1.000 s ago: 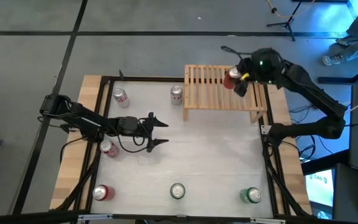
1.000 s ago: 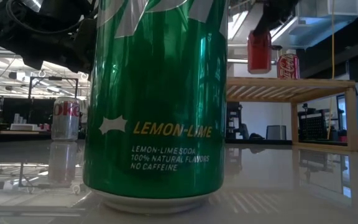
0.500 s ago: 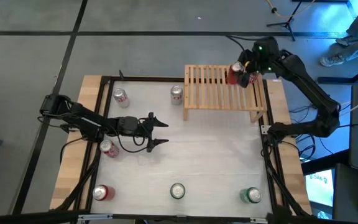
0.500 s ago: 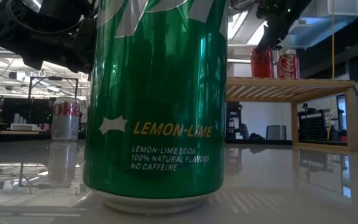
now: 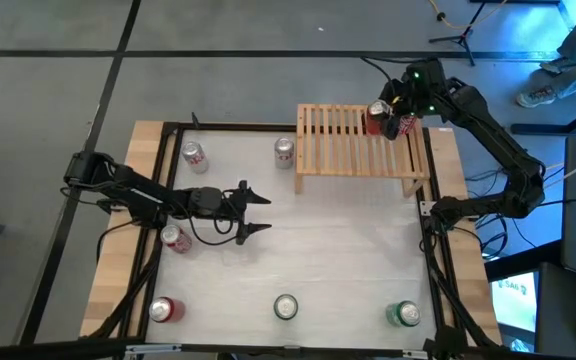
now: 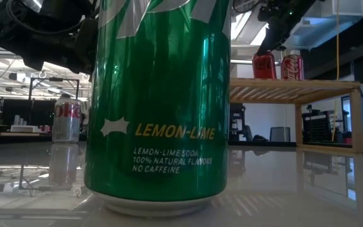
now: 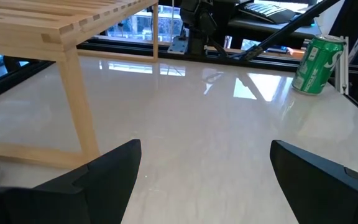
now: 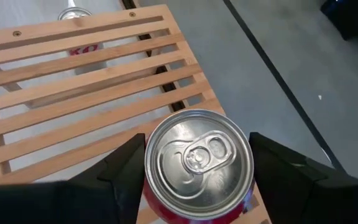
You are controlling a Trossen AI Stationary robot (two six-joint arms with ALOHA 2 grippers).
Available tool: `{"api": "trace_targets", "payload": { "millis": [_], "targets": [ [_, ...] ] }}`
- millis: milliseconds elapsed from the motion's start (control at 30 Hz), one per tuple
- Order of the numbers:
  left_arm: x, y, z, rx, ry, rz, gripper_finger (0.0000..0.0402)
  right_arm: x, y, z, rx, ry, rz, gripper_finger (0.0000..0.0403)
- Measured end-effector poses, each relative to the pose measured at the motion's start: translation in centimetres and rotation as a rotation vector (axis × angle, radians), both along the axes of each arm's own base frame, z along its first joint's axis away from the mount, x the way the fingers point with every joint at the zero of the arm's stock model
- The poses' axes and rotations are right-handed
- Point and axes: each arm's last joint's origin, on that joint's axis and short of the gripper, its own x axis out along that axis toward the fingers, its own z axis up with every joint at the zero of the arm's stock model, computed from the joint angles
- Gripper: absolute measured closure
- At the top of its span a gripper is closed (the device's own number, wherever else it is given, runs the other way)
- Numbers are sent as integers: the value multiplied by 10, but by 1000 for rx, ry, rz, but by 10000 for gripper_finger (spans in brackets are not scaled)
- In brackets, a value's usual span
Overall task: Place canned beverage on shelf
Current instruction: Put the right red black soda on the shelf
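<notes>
Slatted wood shelf [image 5: 358,145], glossy table [image 5: 348,250], seemingly metal can [image 8: 197,158]

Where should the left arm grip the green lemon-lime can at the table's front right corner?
The green lemon-lime can stands upright and alone on the white table. Grip it around mid-body, fingers either side of the round wall, coming in level from the open middle. The left gripper is already open.

Grey floor [image 5: 58,90] crossed by dark lines, a tripod stand [image 5: 460,35] beyond the white table [image 5: 338,250].

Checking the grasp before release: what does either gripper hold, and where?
The right gripper flanks the red can's sides near its top; contact unclear. The left gripper holds nothing.
</notes>
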Motion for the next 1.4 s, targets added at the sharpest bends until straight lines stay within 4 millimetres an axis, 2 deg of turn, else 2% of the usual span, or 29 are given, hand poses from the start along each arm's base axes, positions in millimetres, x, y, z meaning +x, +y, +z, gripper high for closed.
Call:
{"api": "trace_targets", "payload": {
  "millis": [400, 933, 1400],
  "targets": [
    [0, 0, 0, 0, -2, 0, 54, -1, -1, -1, -24, 42, -47, 129],
    [0, 0, 1, -4, -7, 1, 54, 0, -2, 1, 24, -37, -105, 128],
    [0, 0, 1, -4, -8, 1, 54, -1, -2, 1, 3, -7, -141, 128]
  ]
}}
